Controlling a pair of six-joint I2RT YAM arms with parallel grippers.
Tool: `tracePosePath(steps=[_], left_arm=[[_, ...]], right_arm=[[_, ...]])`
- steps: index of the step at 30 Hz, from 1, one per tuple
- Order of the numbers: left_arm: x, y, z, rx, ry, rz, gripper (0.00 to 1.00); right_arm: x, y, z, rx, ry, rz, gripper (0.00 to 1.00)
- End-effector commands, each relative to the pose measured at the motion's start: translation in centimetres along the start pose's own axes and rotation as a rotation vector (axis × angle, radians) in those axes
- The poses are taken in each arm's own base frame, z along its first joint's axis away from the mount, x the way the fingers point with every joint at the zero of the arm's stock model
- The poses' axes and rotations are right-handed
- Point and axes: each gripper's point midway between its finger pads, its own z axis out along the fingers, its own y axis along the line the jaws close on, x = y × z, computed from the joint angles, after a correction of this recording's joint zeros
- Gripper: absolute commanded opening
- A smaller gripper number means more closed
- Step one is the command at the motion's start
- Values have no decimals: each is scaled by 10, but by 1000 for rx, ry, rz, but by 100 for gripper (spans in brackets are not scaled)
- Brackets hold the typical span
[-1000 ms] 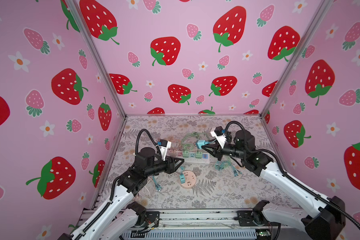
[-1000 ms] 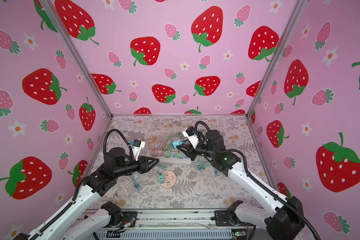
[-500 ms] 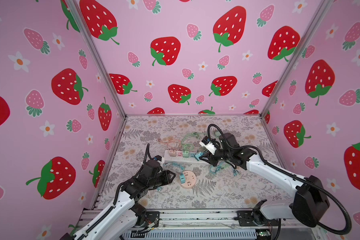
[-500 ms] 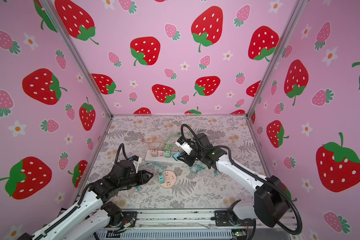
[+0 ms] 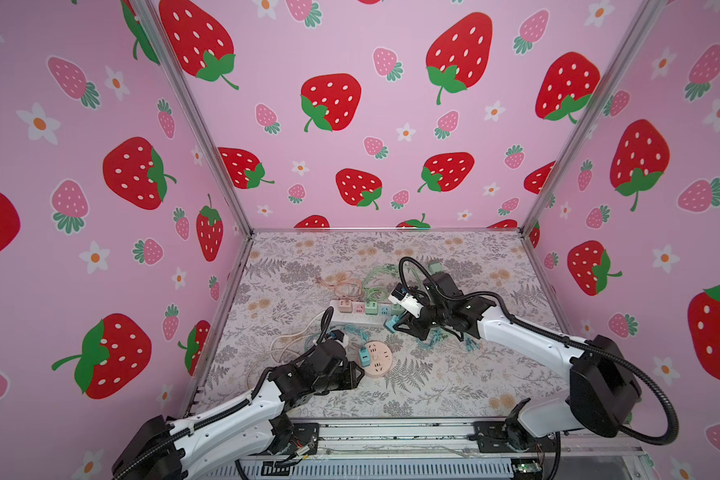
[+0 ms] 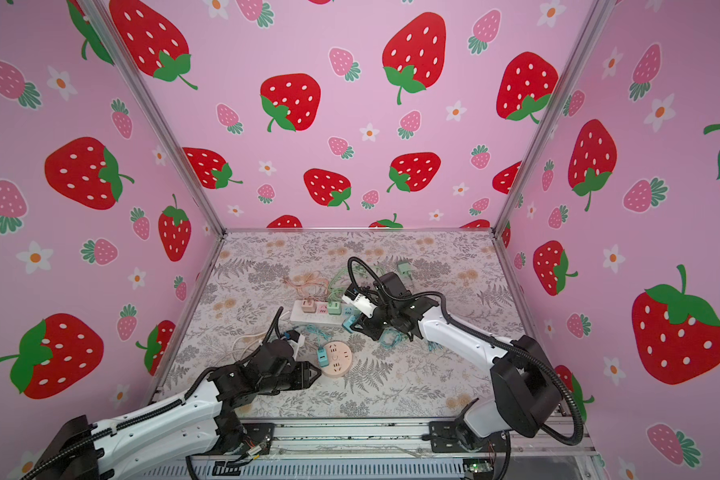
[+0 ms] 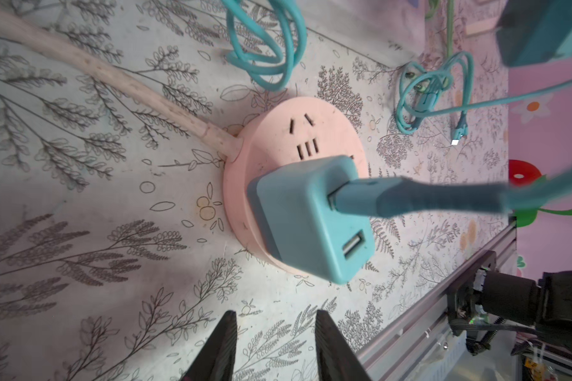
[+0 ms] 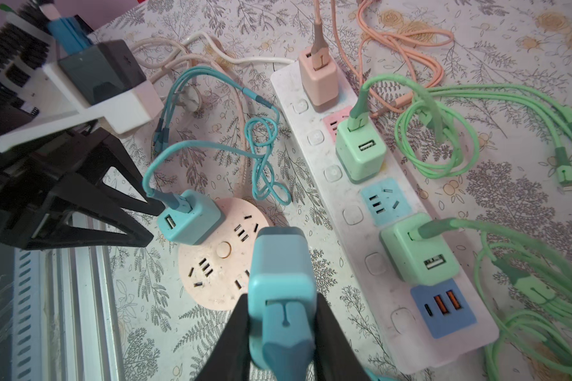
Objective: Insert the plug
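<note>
Above the middle of the bench, the right pincer (image 8: 279,306) is clenched on a smooth teal cube charger (image 8: 279,264), between the round pink socket disc (image 8: 218,273) and the long white power strip (image 8: 360,240). The left pincer (image 7: 275,316) is released and empty, just beside a second teal charger (image 7: 311,224) plugged into the disc.

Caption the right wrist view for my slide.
Right gripper shut on a teal plug, near pink round socket and white power strip.

On the right wrist camera I can't see the prongs of the blue plug (image 8: 279,264); its own body hides them. The right gripper (image 8: 280,298) runs off the frame edge, as does the left gripper (image 7: 275,313) on its camera, where the teal cable (image 7: 443,199) blurs near the lens.
</note>
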Motion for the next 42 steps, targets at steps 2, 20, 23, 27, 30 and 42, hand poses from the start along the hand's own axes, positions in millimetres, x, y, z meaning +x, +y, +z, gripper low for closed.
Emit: tracePosePath(steps=[2, 20, 23, 27, 30, 42], left_arm=[[-17, -6, 12, -3, -86, -28, 44], [-20, 26, 11, -116, -180, -76, 35], [-18, 29, 12, -123, -170, -57, 33], [-15, 36, 14, -148, -164, -55, 31], [-15, 39, 14, -158, -171, -59, 31], [-18, 38, 9, -125, -209, -71, 31]], right_arm=[[6, 6, 12, -5, 67, -65, 5], [15, 34, 46, -91, 186, -187, 7], [14, 42, 52, -112, 206, -220, 7], [17, 47, 58, -122, 244, -264, 9], [20, 45, 61, -116, 285, -291, 9], [28, 39, 68, -113, 366, -364, 11]])
